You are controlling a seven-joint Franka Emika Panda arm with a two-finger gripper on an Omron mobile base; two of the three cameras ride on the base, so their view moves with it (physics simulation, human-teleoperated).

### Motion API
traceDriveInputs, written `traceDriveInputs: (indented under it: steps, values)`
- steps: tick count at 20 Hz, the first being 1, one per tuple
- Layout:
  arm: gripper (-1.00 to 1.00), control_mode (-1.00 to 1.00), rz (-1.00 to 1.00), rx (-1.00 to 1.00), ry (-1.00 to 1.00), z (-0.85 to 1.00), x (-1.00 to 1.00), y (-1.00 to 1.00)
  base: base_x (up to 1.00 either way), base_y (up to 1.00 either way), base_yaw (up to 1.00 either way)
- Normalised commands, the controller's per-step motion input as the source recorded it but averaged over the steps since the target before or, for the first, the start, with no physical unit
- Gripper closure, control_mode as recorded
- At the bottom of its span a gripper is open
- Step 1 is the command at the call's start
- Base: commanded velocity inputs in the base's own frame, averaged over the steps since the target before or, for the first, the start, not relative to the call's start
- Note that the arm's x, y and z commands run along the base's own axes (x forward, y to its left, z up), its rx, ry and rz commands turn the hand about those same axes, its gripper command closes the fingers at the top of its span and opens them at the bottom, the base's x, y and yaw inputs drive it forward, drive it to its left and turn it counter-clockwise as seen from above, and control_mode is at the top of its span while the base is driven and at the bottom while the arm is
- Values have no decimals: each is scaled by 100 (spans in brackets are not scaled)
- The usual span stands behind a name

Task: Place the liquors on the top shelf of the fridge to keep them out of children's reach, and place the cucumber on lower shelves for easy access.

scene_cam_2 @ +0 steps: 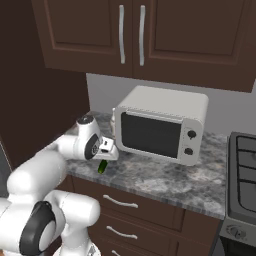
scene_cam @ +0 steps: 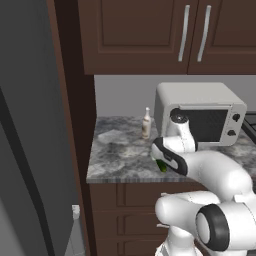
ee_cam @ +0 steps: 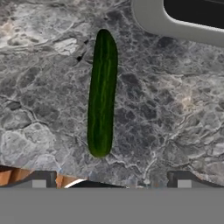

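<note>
The dark green cucumber (ee_cam: 102,94) lies flat on the grey marble counter (ee_cam: 175,113), just in front of the microwave. My gripper (ee_cam: 111,181) hovers directly above it, pointing down, open, with nothing between the fingers. From the right base view the gripper (scene_cam_2: 105,156) is just over the cucumber (scene_cam_2: 102,167). Under my wrist, the cucumber's end (scene_cam: 161,166) peeks out. A slim cream-white liquor bottle (scene_cam: 146,122) stands upright at the back of the counter, left of the microwave. The grey fridge (scene_cam: 30,150) fills the left side; its shelves are hidden.
A white microwave (scene_cam_2: 160,125) stands on the counter right behind the cucumber. A stove (scene_cam_2: 242,170) adjoins the counter on the right. Dark wood cabinets (scene_cam_2: 130,35) hang above, and drawers (scene_cam_2: 130,205) sit below the counter edge.
</note>
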Motion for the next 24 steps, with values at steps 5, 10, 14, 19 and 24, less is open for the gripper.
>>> traceDriveInputs:
  steps: [5,10,14,19,24]
  values:
    - [-100,-100,0,0,0,-33,21,7,0,0,0]
    - [-100,-100,0,0,0,-30,26,14,0,0,0]
    - [-100,-100,0,0,0,-23,30,4,0,0,0]
    - [-100,-100,0,0,0,-27,26,0,0,0,0]
    - [-100,-100,0,0,0,-30,23,0,0,0,0]
